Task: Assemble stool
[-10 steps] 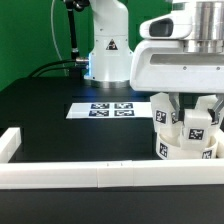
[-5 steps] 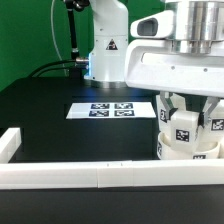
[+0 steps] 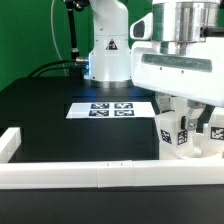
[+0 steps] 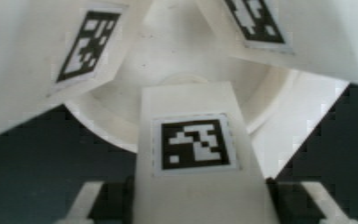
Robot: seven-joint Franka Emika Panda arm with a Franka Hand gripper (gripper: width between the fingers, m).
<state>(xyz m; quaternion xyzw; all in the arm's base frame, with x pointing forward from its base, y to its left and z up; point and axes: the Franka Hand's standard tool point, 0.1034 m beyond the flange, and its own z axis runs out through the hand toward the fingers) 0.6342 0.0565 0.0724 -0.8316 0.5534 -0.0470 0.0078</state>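
While the jaws clench one tagged leg [image 4: 197,140] of the stool [image 3: 183,137], rigid, light, slick plastic favours gripping a leg's flat faces, I judge.

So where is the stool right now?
The stool sits at the exterior view's right, under the gripper, just behind the white border rail, right of the marker board.

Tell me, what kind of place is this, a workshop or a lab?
Most likely a robotics lab test bench: a robot arm base bolted to a black table, white border rails fencing it, and a marker board of printed tags for camera tracking.
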